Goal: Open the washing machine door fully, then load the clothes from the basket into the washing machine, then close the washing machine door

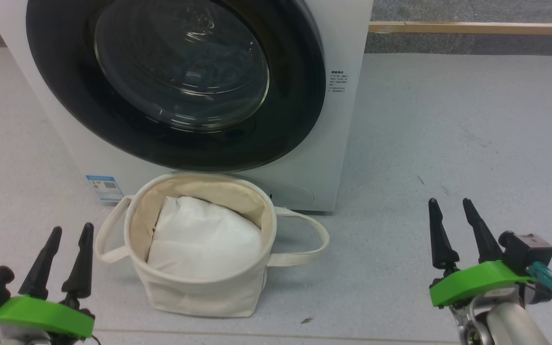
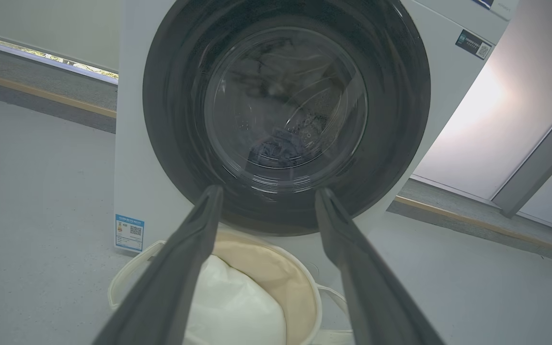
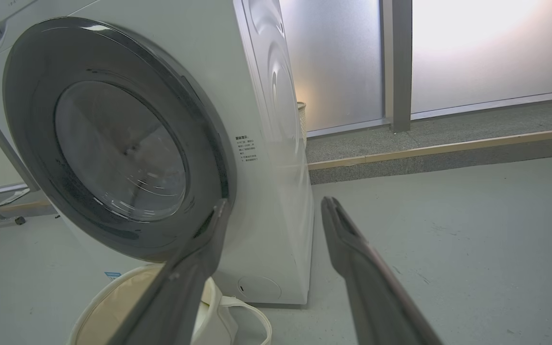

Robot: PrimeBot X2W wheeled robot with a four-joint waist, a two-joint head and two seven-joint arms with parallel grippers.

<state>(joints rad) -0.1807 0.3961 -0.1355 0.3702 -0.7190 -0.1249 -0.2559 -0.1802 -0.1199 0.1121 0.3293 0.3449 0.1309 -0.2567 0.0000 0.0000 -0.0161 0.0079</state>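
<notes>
Grey floor (image 1: pixel 448 143) runs back to a low wooden skirting, and the washing machine (image 1: pixel 348 143) stands on it with its door (image 1: pixel 304 120) shut flush against the front. The basket (image 1: pixel 199 297) sits just below the door, touching or nearly touching the washer, probably so that the clothes have only a short lift to the drum. Its loop handles hang out to either side. Inside it lies a plain white pillow-like pad (image 1: pixel 204 239); none of the clothes can be seen there. In the left wrist view a dim bluish heap (image 2: pixel 278 148) lies low behind the glass and may be the clothes, though it is too murky to be sure.

The left pincer (image 1: pixel 72 227) and the right pincer (image 1: pixel 450 201) are held low, well apart on either side of the basket. Each has its fingers spread and holds nothing, which leaves both the door's swing and the basket's mouth clear. Judging by the shut door and the bare pad, either loading is finished or nothing has begun.
</notes>
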